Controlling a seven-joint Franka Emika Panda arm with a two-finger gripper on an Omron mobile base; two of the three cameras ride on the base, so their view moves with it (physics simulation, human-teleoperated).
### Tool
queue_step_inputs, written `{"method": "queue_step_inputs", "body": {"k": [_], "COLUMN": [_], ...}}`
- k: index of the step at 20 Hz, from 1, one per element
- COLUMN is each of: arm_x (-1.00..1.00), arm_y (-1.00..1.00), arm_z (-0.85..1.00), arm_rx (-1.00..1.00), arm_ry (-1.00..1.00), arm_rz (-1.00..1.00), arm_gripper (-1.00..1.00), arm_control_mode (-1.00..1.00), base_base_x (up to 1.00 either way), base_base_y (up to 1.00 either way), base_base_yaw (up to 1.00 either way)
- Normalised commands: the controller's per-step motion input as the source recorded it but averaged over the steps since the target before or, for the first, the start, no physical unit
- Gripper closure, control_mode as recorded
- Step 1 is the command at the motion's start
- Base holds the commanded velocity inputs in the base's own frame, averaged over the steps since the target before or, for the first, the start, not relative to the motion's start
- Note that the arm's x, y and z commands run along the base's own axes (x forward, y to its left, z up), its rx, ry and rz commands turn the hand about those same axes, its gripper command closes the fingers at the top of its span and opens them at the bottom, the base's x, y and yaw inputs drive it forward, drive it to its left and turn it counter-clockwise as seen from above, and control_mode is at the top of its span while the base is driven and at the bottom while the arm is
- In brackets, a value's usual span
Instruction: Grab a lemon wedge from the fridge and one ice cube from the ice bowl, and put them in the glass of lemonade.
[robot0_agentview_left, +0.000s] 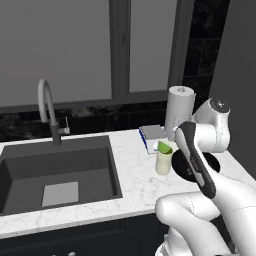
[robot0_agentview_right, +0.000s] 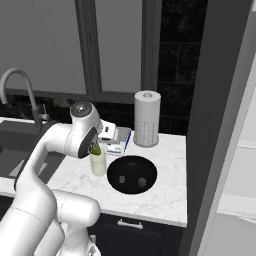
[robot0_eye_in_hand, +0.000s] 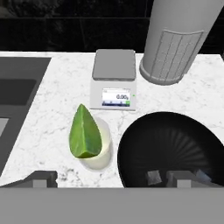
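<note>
The glass of lemonade (robot0_eye_in_hand: 103, 155) stands on the marble counter, just left of the black ice bowl (robot0_eye_in_hand: 166, 133). A green-yellow lemon wedge (robot0_eye_in_hand: 85, 132) rests in the top of the glass, leaning on its rim. My gripper (robot0_eye_in_hand: 113, 181) hangs above glass and bowl, open, with nothing between its fingertips (robot0_eye_in_hand: 41, 178). Small ice cubes (robot0_eye_in_hand: 154, 177) lie on the bowl's floor. From the right base view the glass (robot0_agentview_right: 98, 164) and wedge (robot0_agentview_right: 95, 149) sit under my arm's wrist. The fridge (robot0_agentview_right: 220, 125) stands at the right, its pale interior showing.
A small digital scale (robot0_eye_in_hand: 113, 81) sits behind the glass, and a paper towel roll (robot0_eye_in_hand: 179, 39) behind the bowl. The dark sink (robot0_agentview_left: 55, 170) with its faucet (robot0_agentview_left: 47, 107) lies to the left. My arm covers part of the bowl (robot0_agentview_left: 181, 167) in the left base view.
</note>
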Motion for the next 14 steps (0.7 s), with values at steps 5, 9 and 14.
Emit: {"method": "queue_step_inputs", "body": {"k": [5, 9, 14], "arm_x": [-0.07, 0.00, 0.17], "arm_y": [-0.62, -0.83, -0.48], "arm_z": [0.10, 0.43, -0.63], "arm_rx": [0.02, -0.05, -0.05], "arm_ry": [0.00, 0.34, 0.44], "arm_rz": [0.00, 0.00, 0.07], "arm_gripper": [-1.00, -1.00, -1.00], "arm_control_mode": [-1.00, -1.00, -1.00], "base_base_x": [0.00, 0.00, 0.00], "base_base_y": [0.00, 0.00, 0.00], "base_base_yaw": [0.00, 0.00, 0.00]}}
